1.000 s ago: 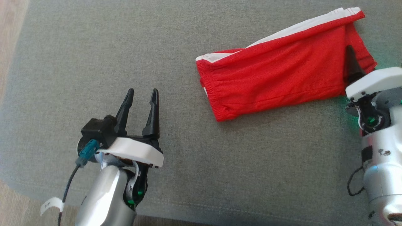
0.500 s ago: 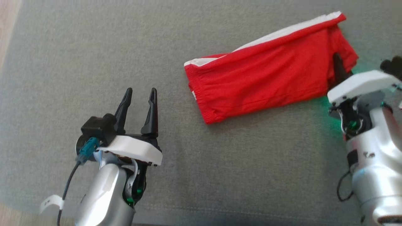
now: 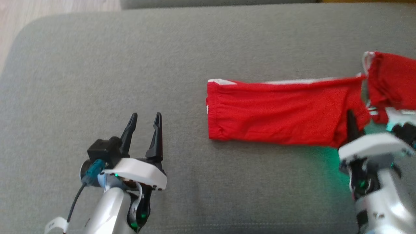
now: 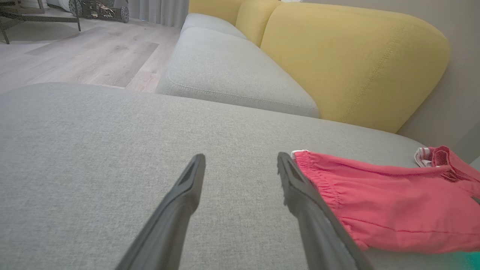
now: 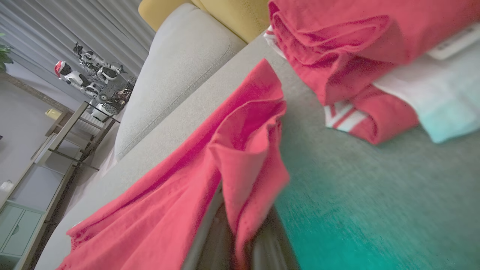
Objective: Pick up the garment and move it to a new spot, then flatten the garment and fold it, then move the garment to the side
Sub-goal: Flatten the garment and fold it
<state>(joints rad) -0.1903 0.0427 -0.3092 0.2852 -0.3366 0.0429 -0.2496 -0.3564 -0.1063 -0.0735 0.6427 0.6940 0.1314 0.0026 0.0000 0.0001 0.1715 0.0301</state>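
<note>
Grey cushion [image 3: 97, 65], right gripper [image 5: 240, 225] pinching garment [image 5: 168, 187]

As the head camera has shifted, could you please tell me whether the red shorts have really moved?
Yes: the red shorts swung their gripped end toward the front seam of the grey cushion, now lying parallel to it.

The red garment [image 5: 176, 180] drapes over my right fingers [image 5: 202, 243], hiding their tips, and the cloth around them is blurred. Beyond the fingers, a second red pile [image 3: 395, 79] runs off the head view's right edge.
</note>
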